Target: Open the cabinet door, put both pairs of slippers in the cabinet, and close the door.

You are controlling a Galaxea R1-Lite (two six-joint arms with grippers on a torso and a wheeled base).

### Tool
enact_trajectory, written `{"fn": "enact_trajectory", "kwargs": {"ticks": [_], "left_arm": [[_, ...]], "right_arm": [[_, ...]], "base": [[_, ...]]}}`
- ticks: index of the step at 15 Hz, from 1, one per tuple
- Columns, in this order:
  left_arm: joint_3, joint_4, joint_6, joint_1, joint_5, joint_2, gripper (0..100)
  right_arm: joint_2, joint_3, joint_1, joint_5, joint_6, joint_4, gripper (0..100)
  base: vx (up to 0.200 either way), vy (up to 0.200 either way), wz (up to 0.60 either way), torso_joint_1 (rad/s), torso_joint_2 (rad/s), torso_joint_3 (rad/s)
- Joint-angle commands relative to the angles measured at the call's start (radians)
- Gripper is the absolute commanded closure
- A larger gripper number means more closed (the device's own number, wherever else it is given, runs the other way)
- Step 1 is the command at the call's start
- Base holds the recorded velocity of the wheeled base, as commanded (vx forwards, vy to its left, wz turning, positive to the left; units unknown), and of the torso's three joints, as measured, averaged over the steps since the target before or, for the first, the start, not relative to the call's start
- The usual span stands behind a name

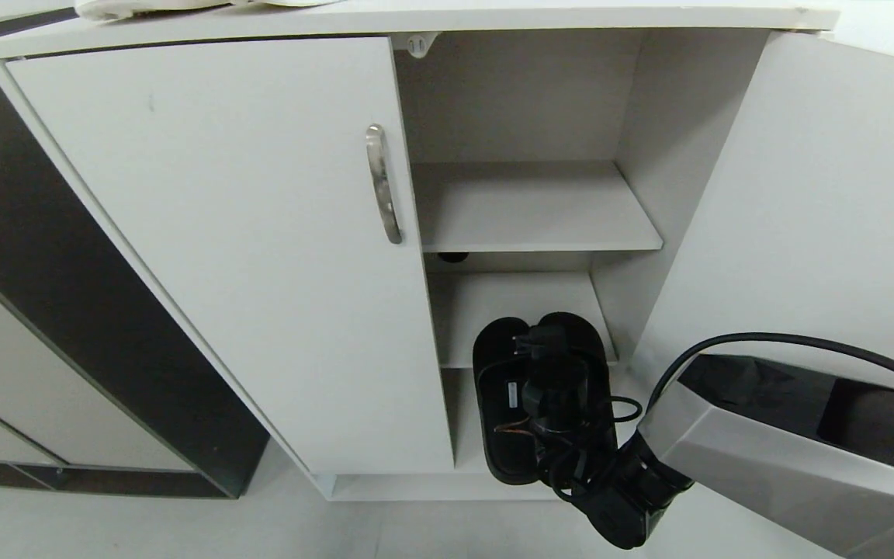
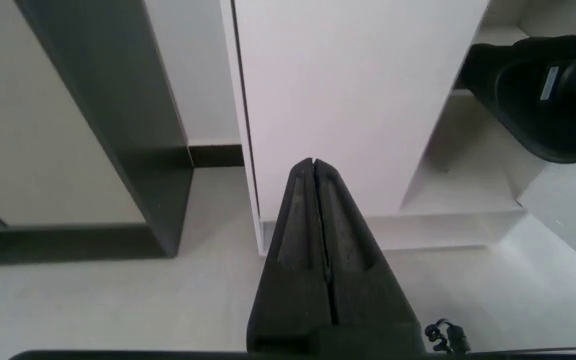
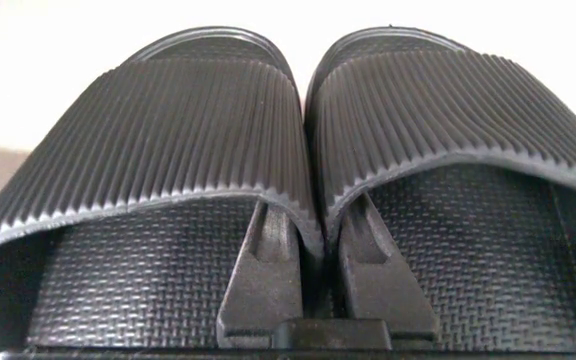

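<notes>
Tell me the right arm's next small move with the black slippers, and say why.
Probably ease the black slippers a little deeper over the lower shelf, then release. The right gripper pinches their inner edges, the right door stands open, and only the toes seem to reach over the shelf.

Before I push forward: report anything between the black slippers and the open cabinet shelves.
Nothing visible. The black ribbed rubber slippers in the right pincer face the open right half of the white cabinet, its right door swung aside.
</notes>
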Motion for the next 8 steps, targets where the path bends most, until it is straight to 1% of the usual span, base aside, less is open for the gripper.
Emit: {"fn": "enact_trajectory", "kwargs": {"ticks": [1, 5, 8], "left_arm": [[0.0, 0.0, 0.0, 0.0, 0.001, 0.002, 100], [0.0, 0.0, 0.0, 0.0, 0.001, 0.002, 100], [0.0, -0.001, 0.0, 0.0, 0.001, 0.002, 100]], "right_arm": [[0.001, 0.001, 0.006, -0.004, 0.0, 0.0, 100], [0.001, -0.009, -0.001, -0.002, 0.007, 0.003, 100], [0.028, -0.082, -0.024, -0.002, 0.009, 0.025, 100]], "base": [[0.0, 0.0, 0.0, 0.0, 0.0, 0.0], [0.0, 0.0, 0.0, 0.0, 0.0, 0.0], [0.0, 0.0, 0.0, 0.0, 0.0, 0.0]]}}
